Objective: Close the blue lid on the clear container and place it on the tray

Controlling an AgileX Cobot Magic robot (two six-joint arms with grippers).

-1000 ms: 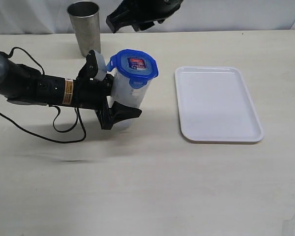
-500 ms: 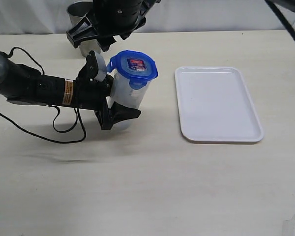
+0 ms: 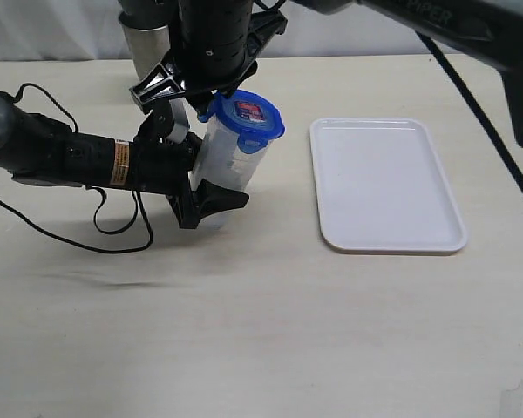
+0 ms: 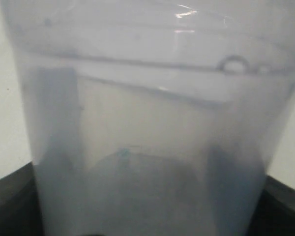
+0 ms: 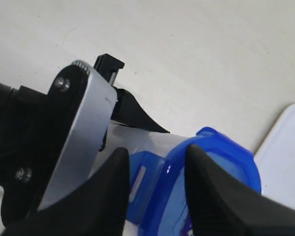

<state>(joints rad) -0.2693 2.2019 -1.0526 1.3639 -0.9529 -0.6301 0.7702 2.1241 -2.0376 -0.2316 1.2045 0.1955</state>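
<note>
The clear container (image 3: 225, 161) stands on the table left of the tray (image 3: 386, 185), leaning slightly, with the blue lid (image 3: 246, 117) on its mouth. My left gripper (image 3: 205, 157) reaches in from the left and is shut on the container's sides. In the left wrist view the clear container (image 4: 152, 113) fills the frame. My right gripper (image 3: 188, 97) has come down from the back onto the lid's left edge. Its fingers are apart: my right gripper (image 5: 156, 152) straddles a snap tab (image 5: 147, 179) of the blue lid (image 5: 221, 162), one finger outside the tab, the other over the lid's top.
A grey steel cup (image 3: 146, 42) stands behind the container, partly hidden by the right arm. The left arm's cable (image 3: 113, 231) loops on the table. The tray's corner (image 5: 291, 142) shows in the right wrist view, and the left wrist's silver camera housing lies close beside my right one.
The right arm has swung from the back down and leftward onto the lid's left edge. The lid and the container's top have tipped slightly right. The left arm has held still.
</note>
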